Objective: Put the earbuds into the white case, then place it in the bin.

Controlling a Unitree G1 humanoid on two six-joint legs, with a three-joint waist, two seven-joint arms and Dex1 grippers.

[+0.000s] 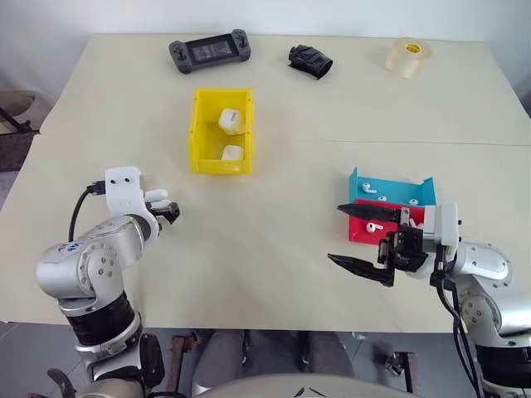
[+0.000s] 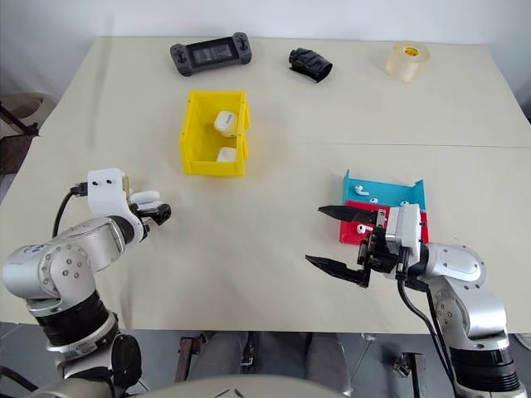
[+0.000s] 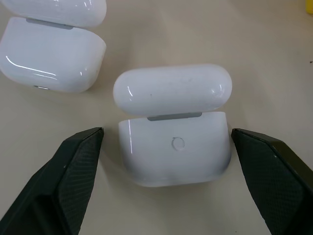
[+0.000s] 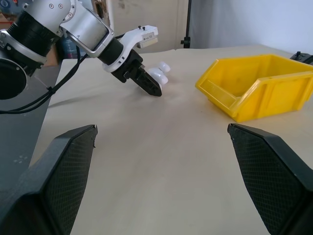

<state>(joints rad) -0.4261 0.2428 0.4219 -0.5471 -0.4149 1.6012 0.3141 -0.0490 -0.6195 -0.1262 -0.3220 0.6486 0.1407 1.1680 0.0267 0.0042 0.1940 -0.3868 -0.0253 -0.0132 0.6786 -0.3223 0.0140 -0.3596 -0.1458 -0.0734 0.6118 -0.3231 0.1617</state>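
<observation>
A white case [image 3: 174, 152] with its lid raised stands on the table between the fingers of my open left gripper [image 3: 166, 132], hinge side toward the wrist; the fingers stand apart from it. A second white case [image 3: 51, 58] sits just beyond. From the head, my left gripper [image 1: 168, 211] is at the near left. The yellow bin [image 1: 199, 133] holds two white cases [image 1: 231, 121]. Several earbuds [image 1: 369, 188] lie in the trays at the right. My right gripper [image 1: 362, 239] hangs open and empty at the near edge of those trays.
A teal tray [image 1: 397, 187] and a red tray [image 1: 362, 233] sit together at the near right. Along the far edge lie a black handheld game console [image 1: 209, 51], a black object [image 1: 310, 60] and a roll of tape [image 1: 407, 57].
</observation>
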